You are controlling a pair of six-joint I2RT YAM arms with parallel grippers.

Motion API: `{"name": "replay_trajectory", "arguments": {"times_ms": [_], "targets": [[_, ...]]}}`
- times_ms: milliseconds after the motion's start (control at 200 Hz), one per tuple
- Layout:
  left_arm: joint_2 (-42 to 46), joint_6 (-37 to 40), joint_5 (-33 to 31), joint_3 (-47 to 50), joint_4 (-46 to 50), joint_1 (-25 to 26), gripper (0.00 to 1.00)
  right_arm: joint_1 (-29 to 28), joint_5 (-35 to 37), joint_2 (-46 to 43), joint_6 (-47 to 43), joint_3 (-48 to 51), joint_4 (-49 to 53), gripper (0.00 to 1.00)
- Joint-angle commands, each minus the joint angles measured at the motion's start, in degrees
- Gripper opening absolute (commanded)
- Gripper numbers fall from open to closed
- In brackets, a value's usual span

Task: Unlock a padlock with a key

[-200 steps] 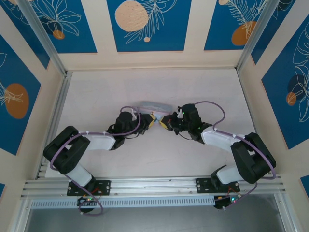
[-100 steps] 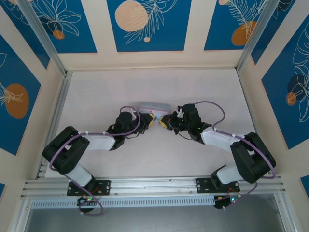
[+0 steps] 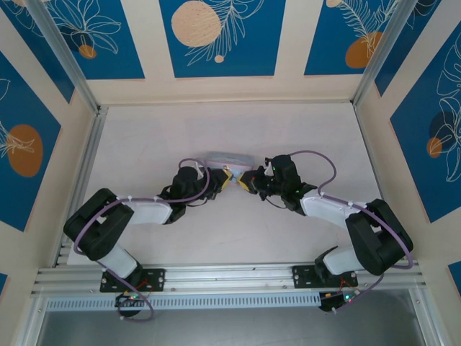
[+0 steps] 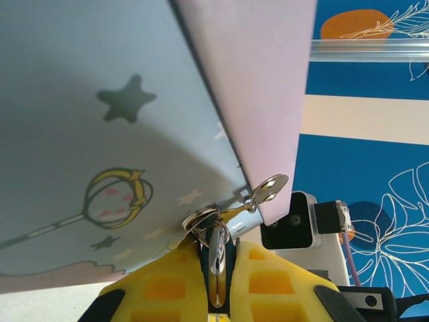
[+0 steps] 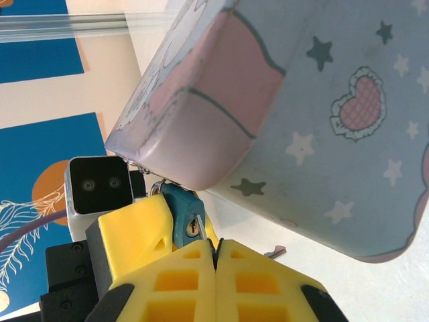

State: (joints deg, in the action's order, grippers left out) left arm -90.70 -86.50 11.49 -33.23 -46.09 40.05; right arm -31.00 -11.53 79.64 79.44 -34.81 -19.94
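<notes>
The small dark blue padlock hangs under the corner of the tin, and my left gripper is shut on its body, with the silvery shackle showing between the yellow fingers. My right gripper is shut on the key. Its thin blade pokes out of the closed fingertips and rests on the padlock's face, just right of the brass keyhole. From above, the left gripper and right gripper meet tip to tip in front of the tin.
The pale blue cartoon-printed tin box stands mid-table just behind the grippers. A second small silvery key dangles by the tin's corner. The right wrist camera housing sits close behind it.
</notes>
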Motion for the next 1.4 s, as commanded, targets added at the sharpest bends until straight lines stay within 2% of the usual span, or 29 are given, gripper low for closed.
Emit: {"name": "replay_trajectory", "arguments": {"times_ms": [0, 840, 1095, 1390], "targets": [[0.0, 0.78, 1.43, -0.44, -1.9, 1.48, 0.0, -1.08, -0.51, -0.29, 0.03, -0.35, -3.25, 0.0], [0.51, -0.68, 1.55, -0.92, -3.15, 1.74, 0.0, -1.22, -1.39, 1.57, 0.33, 1.56, -5.86, 0.0], [0.48, -0.02, 1.08, 0.22, -2.59, 1.57, 0.0, 0.18, -1.62, -1.29, -3.62, 1.47, 1.65, 0.0], [2.46, -0.29, 1.52, 1.56, -0.23, 1.47, 0.0, 3.48, -4.76, -7.07, -6.37, 6.09, 3.11, 0.0]]}}
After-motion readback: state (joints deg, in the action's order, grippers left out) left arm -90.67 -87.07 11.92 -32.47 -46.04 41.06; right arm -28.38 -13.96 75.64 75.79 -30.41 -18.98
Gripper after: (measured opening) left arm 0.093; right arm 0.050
